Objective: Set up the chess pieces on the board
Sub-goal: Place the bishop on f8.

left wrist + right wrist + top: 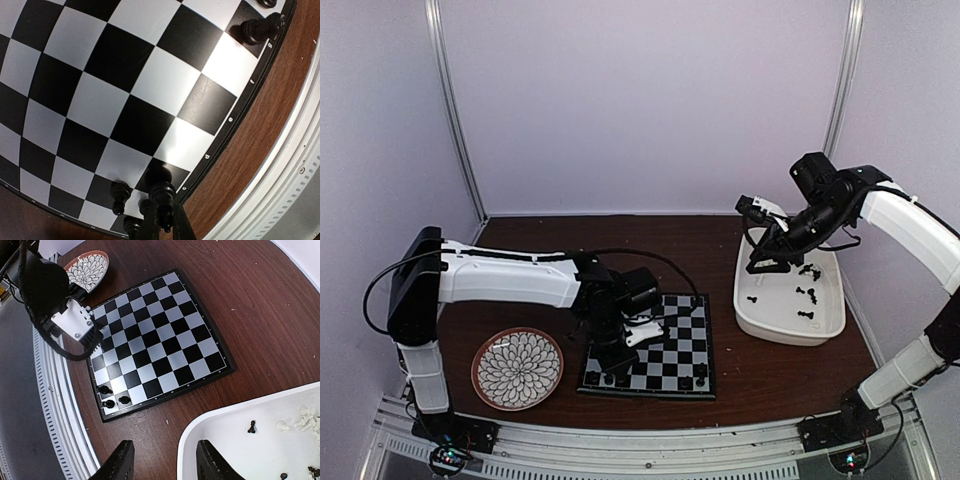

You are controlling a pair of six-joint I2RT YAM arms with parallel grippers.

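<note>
Read the overhead view as a clock face with twelve at the back wall. The flower-patterned plate [517, 368] lies at about eight o'clock on the brown table [770, 380], close to the left rim of the board [665, 350] without touching it. The left arm [505, 278] reaches in from nine o'clock past the plate's far side. Its wrist hangs over the board's left columns and hides those squares from above.

The left gripper [164, 215] is low over the board's seven o'clock corner, clenched on a black piece [161, 191]. Whether that piece's foot rests on its square I cannot tell. Other black pieces [120, 196] crowd the neighbouring corner squares just beside the fingers, leaving little room around the held one. The board itself sits at six o'clock, front and centre, and most of its squares are bare. A few more black figures stand at its five o'clock corner.

At two o'clock from the board lies the white tub [775, 315], holding the remaining chess pieces [807, 293], black and white, scattered loosely toward its far and right side. The right gripper [165, 445] hangs above the tub's left rim with its fingers parted and nothing between them. One finger is over bare table and the other over the rim.
</note>
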